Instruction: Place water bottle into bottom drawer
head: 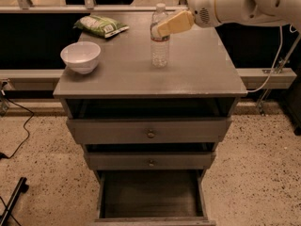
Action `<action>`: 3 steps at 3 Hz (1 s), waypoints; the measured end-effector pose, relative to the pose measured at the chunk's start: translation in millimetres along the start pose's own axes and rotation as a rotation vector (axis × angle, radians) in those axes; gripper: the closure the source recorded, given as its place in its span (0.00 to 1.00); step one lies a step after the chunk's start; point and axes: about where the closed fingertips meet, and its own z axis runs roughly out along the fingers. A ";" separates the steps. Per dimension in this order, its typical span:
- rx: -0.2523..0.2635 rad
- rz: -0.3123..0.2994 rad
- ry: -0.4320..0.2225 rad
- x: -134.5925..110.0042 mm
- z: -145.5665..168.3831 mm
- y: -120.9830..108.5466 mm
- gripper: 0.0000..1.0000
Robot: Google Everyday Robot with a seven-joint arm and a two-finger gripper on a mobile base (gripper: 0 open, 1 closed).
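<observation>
The water bottle (160, 39) stands upright on the grey cabinet top (197, 74), a little in front of its middle. It is clear plastic with a white cap and a dark label band. My gripper (165, 27) reaches in from the upper right on a white arm. Its cream fingers (175, 23) lie in front of the bottle's upper part, at label height. The bottom drawer (151, 197) is pulled out below, with its bare grey-wood floor showing and nothing in it.
A white bowl (81, 56) sits at the left front of the top. A green snack bag (101, 25) lies at the back left. Two shallower drawers with brass knobs (150, 134) are partly pulled out above the bottom drawer. Cables lie on the speckled floor at the left.
</observation>
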 end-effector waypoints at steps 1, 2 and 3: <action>0.010 0.043 -0.036 4.4 30.2 -5.7 0.00; 0.010 0.090 -0.063 12.6 54.6 -12.9 0.00; -0.010 0.150 -0.092 24.1 73.3 -16.5 0.00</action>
